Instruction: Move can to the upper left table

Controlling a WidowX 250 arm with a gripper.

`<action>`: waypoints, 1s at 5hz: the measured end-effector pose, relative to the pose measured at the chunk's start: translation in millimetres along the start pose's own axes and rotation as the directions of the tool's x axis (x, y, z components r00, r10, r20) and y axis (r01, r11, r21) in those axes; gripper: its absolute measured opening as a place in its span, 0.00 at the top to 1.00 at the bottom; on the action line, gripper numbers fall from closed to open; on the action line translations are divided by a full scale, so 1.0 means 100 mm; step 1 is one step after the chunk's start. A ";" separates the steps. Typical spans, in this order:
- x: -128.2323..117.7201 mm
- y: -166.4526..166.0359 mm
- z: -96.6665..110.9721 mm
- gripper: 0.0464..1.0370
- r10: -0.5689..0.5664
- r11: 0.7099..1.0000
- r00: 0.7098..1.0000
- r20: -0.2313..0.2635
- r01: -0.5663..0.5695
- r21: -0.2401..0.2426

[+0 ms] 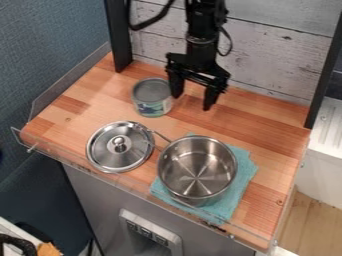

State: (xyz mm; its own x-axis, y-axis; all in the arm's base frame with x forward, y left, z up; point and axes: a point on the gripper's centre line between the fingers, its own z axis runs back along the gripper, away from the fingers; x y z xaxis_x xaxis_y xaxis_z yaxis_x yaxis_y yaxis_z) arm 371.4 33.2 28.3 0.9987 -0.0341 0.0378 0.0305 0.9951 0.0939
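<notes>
"So, looking for the can (151, 92): any luck?"

"Yes, upright on the wooden table (73, 102), toward the upper left, a little in from the back corner."

"And as for the gripper (192, 102)?"

"Hanging just to the right of the can, pointing down, with its fingers spread well apart. Touching the can or not? Hard to tell."

"Anything nearer the front?"

"Yes, below the can, a round steel lid (110, 156), lying with its knob up. Then, to the right of that, an uncovered steel pot (198, 172) on a teal cloth (243, 170)."

"With a handle?"

"Yes, pointing from the pot toward the upper part of the lid."

"And around all that?"

"Along the front and left, a low clear guard (67, 81); behind the table, whitewashed planks (274, 55)."
</notes>
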 end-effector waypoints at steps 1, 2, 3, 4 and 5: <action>-0.15 0.25 -0.01 0.04 0.027 0.999 0.999 -0.019 -0.027 0.021; -0.31 0.60 -0.02 0.04 0.094 0.995 0.995 -0.037 -0.093 0.042; -0.43 0.78 -0.05 0.04 0.132 0.990 0.989 -0.068 -0.128 0.053; -0.52 0.92 0.02 0.04 0.171 0.984 0.983 -0.063 -0.167 0.059; -0.53 0.87 0.12 0.04 0.143 0.989 0.989 -0.042 -0.142 0.035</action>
State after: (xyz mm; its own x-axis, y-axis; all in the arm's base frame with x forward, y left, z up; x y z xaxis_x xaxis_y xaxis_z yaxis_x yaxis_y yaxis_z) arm 320.7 120.2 46.5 0.9936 0.1128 0.0090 -0.1131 0.9861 0.1220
